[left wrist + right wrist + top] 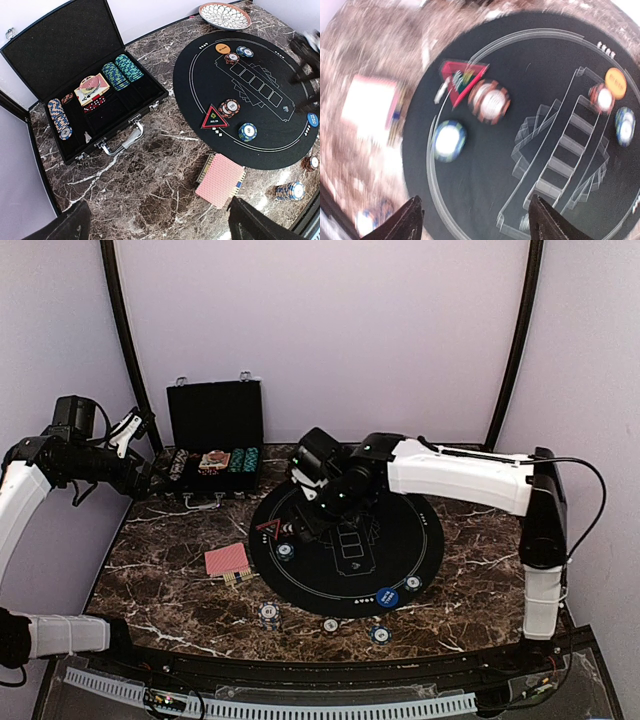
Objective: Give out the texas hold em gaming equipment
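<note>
- Your left gripper (pixel 160 225) hangs over the marble table (pixel 150 165) at its left side, near the black case (pixel 60 55). Its fingers are spread wide with nothing between them.
- Your right gripper (pixel 477 222) hovers above the left part of the round black mat (pixel 400 540). Its fingers stand apart and hold nothing. That wrist view is blurred.
- The red triangle marker (pixel 214 117) lies at the mat's left edge. An orange-and-white chip stack (pixel 230 107) sits against it or just beside it; you cannot tell which.
- A blue-and-green chip (pixel 247 131) lies on the mat near those two, on the side toward the arm bases.
- The red-backed card deck (pixel 220 180) lies off the mat on the marble, near the triangle marker.
- The orange button (pixel 223 48) sits at the mat's far side, with a red-and-white chip (pixel 231 57) and a blue chip (pixel 245 51) just beside it.
- The blue button (pixel 388 595) rests at the mat's near edge.
- Three chip stacks (pixel 269 614) sit on the marble between the mat and the arm bases.
- The case stands open, with rows of chips (pixel 122 72) inside.
- The patterned plate (pixel 225 16) sits past the mat's far edge.
</note>
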`<action>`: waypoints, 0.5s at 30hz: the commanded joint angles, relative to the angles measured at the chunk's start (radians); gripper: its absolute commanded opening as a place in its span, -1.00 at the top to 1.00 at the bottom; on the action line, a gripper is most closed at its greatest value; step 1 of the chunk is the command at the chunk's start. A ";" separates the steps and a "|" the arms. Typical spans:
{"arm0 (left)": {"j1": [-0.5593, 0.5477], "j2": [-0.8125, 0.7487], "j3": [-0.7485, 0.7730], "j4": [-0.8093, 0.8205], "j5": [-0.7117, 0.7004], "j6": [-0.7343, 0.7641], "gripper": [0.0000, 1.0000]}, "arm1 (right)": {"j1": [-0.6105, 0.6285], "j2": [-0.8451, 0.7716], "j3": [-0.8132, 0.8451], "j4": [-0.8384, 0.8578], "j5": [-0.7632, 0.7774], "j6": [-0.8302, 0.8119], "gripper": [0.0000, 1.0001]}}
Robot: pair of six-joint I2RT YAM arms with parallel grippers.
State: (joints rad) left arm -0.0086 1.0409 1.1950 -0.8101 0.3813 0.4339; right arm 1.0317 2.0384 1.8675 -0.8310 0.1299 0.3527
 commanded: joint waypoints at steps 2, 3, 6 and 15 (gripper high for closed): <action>0.006 -0.019 0.026 -0.017 0.020 -0.001 -0.98 | 0.146 -0.126 -0.259 -0.026 0.001 0.045 -0.53; 0.006 -0.019 0.028 -0.018 0.021 -0.002 -0.98 | 0.170 -0.142 -0.293 -0.030 -0.007 0.059 -0.57; 0.006 -0.020 0.030 -0.026 0.024 -0.002 -0.98 | 0.232 -0.172 -0.365 -0.032 -0.022 0.095 -0.68; 0.006 -0.023 0.033 -0.044 0.024 0.000 -0.98 | 0.271 -0.141 -0.452 0.034 -0.078 0.120 -0.72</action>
State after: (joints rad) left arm -0.0086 1.0409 1.1961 -0.8196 0.3851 0.4339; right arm 1.2999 1.9091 1.4292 -0.8490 0.0727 0.4530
